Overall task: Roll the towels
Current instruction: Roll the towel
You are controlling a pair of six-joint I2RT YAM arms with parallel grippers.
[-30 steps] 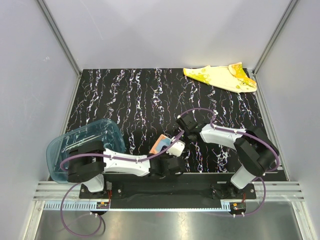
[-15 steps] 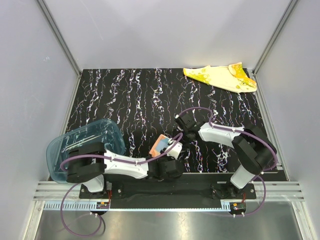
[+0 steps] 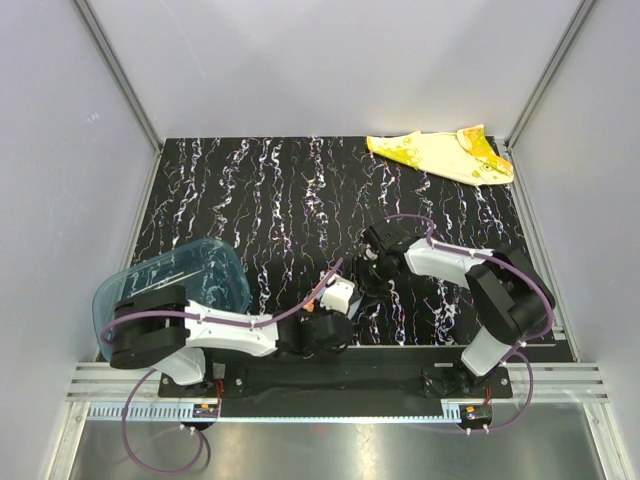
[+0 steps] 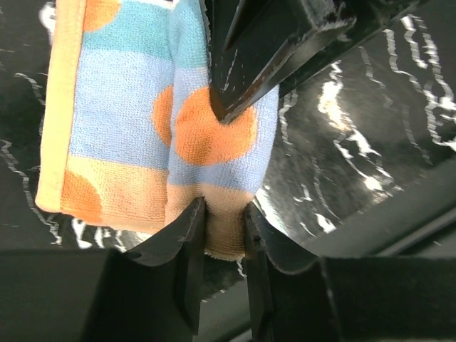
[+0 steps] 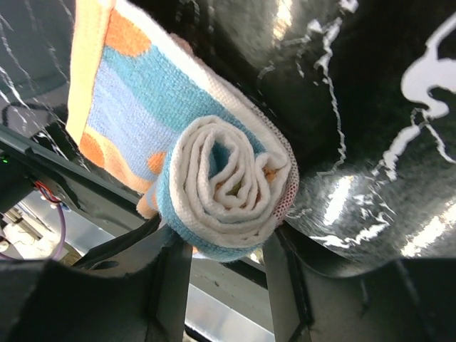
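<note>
Robotics lab test cell, seen from above. Plain pale grey walls (image 3: 330, 60) box in a black counter with white marbled veins (image 3: 250, 190), framed by bare aluminium corner posts (image 3: 115, 70). Two white-and-black robot arms, left (image 3: 230, 333) and right (image 3: 442, 263), are bolted to a black base bar (image 3: 380, 372) beside a slotted aluminium rail (image 3: 110, 380). Thin purple cables (image 3: 124, 432) loop from small circuit boards (image 3: 205, 406) below.

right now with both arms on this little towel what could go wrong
1. The roll could spring open: the blue-and-orange towel shows loose spiral layers at its end, and the left fingers pinch only one edge.
2. The arms could clash: the right fingers are opening around the same small towel, and the left wrist view shows a dark tip close above the left ones.
</note>
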